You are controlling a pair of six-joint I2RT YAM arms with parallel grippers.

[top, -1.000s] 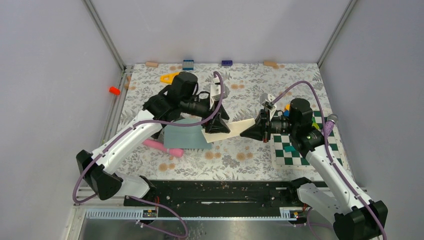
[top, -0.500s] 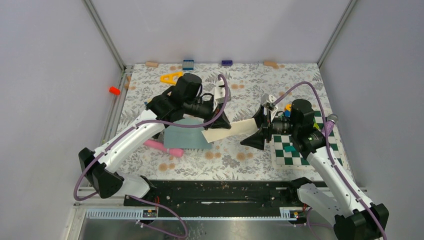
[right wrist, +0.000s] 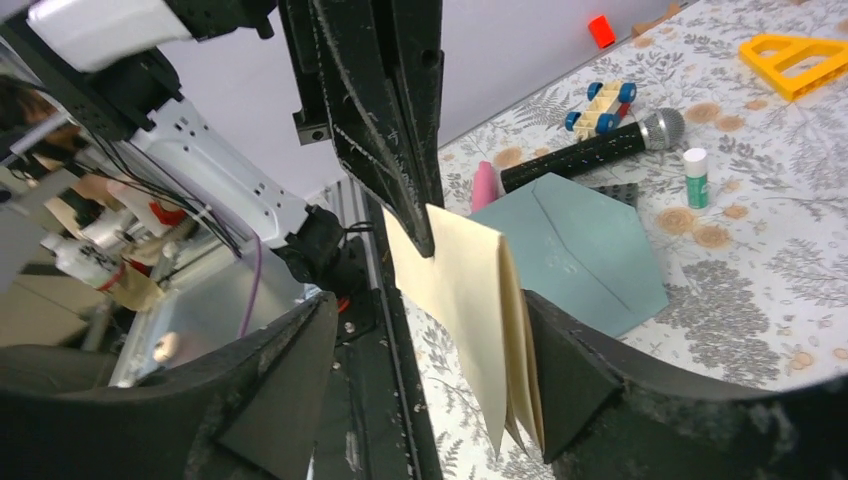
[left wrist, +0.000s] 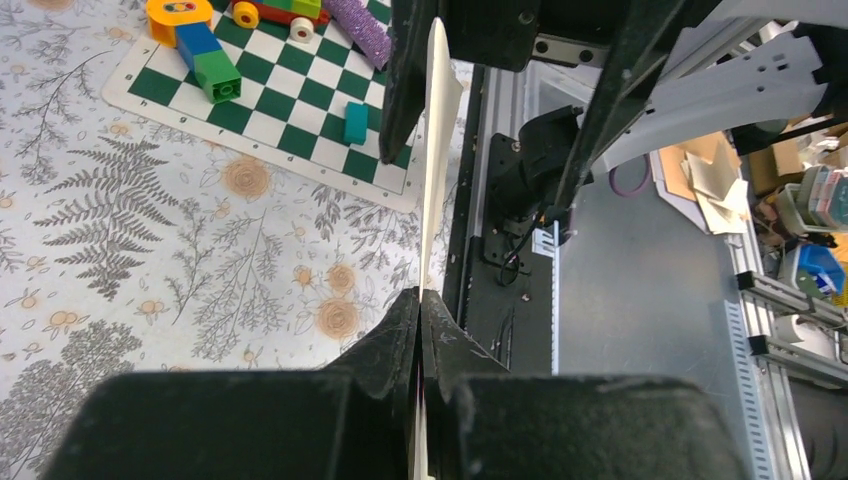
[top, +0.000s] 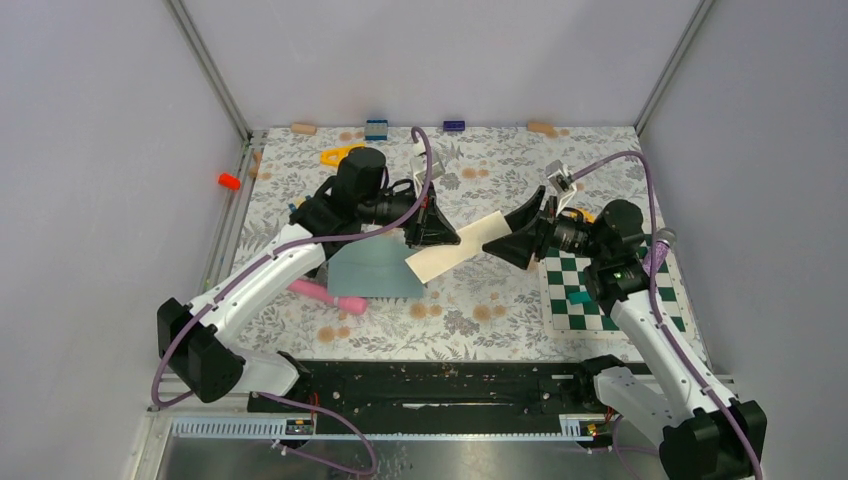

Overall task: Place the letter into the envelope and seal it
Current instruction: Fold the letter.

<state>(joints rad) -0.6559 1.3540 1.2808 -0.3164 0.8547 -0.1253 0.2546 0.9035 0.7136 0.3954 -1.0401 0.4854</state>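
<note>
Floral-print table point(top: 480, 300): flat teal-grey paper envelope point(top: 365, 275) lies left of centre. Cream folded paper letter point(top: 460, 248) is off the table, pinched in closed left gripper point(top: 440, 238). Right gripper point(top: 500, 238) is wide open, fingers either side of the letter's other end.

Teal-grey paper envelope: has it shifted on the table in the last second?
No. The teal-grey paper envelope still lies beside the pink rod, same spot on the floral tablecloth.
</note>
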